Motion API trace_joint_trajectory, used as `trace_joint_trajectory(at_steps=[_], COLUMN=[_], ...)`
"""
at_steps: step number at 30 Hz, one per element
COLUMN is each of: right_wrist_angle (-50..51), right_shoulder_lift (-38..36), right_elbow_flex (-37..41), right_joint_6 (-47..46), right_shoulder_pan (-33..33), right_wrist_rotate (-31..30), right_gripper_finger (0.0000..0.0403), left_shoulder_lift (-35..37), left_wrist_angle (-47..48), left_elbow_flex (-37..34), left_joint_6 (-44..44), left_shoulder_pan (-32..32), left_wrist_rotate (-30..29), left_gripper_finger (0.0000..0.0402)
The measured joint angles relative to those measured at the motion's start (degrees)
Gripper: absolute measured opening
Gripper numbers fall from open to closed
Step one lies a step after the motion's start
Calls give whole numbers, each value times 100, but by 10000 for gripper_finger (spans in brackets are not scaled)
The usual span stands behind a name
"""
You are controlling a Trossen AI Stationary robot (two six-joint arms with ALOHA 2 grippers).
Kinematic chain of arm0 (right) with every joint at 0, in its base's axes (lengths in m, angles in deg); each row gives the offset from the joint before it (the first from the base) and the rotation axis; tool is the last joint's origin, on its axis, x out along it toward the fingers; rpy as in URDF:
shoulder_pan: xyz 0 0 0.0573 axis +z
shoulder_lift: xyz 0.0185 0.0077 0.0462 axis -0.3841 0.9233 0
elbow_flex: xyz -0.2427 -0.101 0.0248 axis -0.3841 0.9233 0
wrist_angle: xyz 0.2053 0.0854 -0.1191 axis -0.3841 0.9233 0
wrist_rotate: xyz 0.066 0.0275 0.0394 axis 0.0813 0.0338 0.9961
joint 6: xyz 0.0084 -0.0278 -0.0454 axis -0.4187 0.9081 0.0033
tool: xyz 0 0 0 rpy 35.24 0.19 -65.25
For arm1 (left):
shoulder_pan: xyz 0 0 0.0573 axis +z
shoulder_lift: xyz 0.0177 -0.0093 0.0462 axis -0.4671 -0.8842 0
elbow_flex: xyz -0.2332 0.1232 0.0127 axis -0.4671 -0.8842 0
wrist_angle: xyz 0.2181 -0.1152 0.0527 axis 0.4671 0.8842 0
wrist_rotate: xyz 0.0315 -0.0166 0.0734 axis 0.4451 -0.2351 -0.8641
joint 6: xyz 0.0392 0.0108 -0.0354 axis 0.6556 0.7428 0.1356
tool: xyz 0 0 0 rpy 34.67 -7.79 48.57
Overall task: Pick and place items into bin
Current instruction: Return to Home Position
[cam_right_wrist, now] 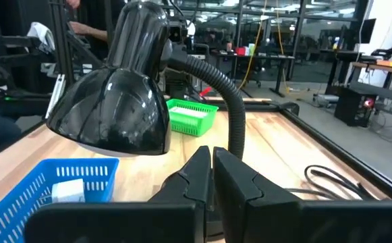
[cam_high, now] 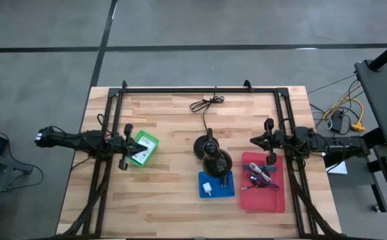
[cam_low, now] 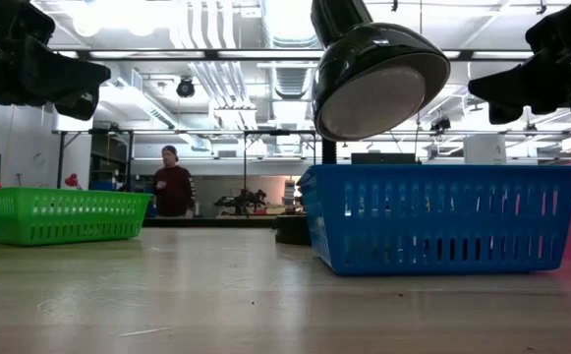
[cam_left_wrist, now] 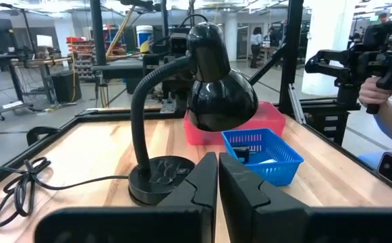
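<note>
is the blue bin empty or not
Not empty: the high view shows a white item lying inside the blue bin.

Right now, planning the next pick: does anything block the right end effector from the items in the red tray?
Nothing visible does. The right end effector, shut, hangs by the red tray's far edge; its items lie uncovered. The black lamp stands toward the table's middle, off that path.

Items (cam_high: 261,177) in red bin (cam_high: 263,200) too small to identify (purple, dark bits); lamp (cam_low: 378,69) cut off, low view's top.
</note>
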Motion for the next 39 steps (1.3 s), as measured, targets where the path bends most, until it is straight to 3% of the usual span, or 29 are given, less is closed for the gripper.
trace_joint_trajectory(at_steps=[9,13,39], right_wrist_angle=[4,-79,-79], right_shoulder_lift=[11,22,13], right_elbow_flex=[1,1,1], right_joint_6=[79,-5,-53], right_shoulder_pan=[0,-2,0], right_wrist_rotate=[-34,-449,-449], right_gripper_finger=[8,8,9], left_shoulder_lift=[-146,-255,-734], left_wrist_angle=[-16,-101,-432], left_elbow_flex=[-2,-8,-24], left_joint_6=[-18,-18,-21], left_shoulder_pan=[0,0,0], left_wrist_rotate=[7,6,0], left_gripper_finger=[0,0,0])
